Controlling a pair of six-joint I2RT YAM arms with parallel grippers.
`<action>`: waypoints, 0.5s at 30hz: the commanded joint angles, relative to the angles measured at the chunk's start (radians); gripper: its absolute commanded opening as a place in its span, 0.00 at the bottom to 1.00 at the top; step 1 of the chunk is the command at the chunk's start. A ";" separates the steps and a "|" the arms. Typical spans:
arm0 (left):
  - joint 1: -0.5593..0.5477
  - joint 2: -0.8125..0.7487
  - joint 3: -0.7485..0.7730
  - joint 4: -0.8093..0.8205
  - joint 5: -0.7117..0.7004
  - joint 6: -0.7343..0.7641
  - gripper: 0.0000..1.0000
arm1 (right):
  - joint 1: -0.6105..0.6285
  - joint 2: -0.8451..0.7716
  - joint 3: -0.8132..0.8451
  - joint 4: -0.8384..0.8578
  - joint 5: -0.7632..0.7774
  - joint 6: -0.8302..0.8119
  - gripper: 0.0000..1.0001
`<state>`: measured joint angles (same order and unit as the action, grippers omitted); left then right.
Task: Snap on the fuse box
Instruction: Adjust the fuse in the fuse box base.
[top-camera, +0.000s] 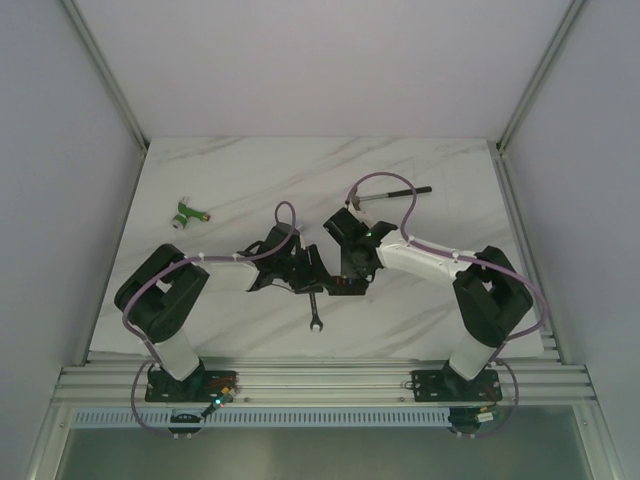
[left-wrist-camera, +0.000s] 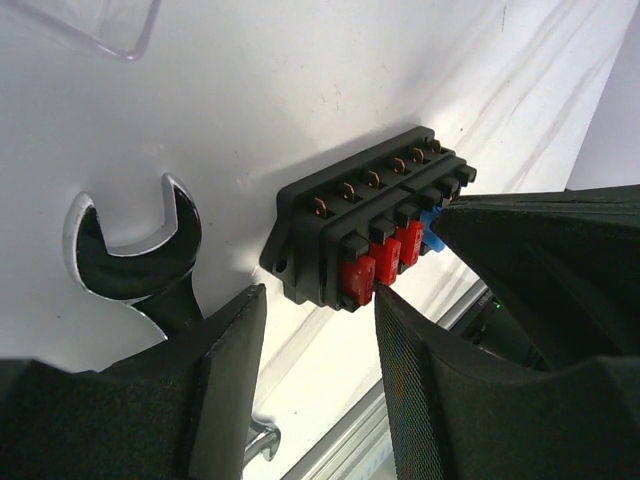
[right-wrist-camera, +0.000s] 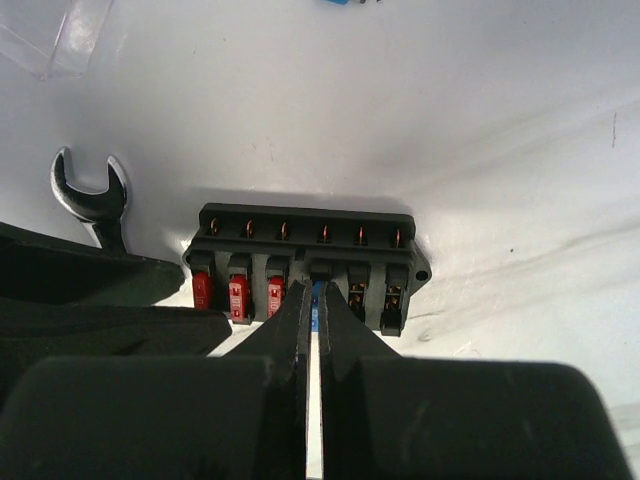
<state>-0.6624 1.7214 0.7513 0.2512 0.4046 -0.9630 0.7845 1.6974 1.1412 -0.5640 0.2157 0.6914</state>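
- Two grippers meet at the fuse box (right-wrist-camera: 305, 255), mid-table, its long axis left to right.
- Right gripper (right-wrist-camera: 312, 292) is closed, apparently pinching a blue fuse (left-wrist-camera: 432, 228).
- Left gripper (left-wrist-camera: 320, 300) is half open and empty, the box just beyond it.

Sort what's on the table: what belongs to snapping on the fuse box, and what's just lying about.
For the job: fuse box, clear cover.
Lying about: wrench, hammer, green-and-white connector.
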 joint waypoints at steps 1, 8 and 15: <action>-0.003 0.003 0.048 -0.069 -0.026 0.038 0.56 | -0.022 0.018 -0.060 -0.011 -0.039 -0.004 0.00; -0.005 0.009 0.089 -0.074 -0.028 0.047 0.56 | -0.035 0.015 -0.066 -0.006 -0.075 -0.027 0.00; -0.016 0.046 0.104 -0.106 -0.045 0.069 0.50 | -0.041 0.018 -0.071 -0.001 -0.095 -0.037 0.00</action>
<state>-0.6636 1.7336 0.8371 0.1913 0.3786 -0.9203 0.7483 1.6836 1.1210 -0.5373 0.1349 0.6689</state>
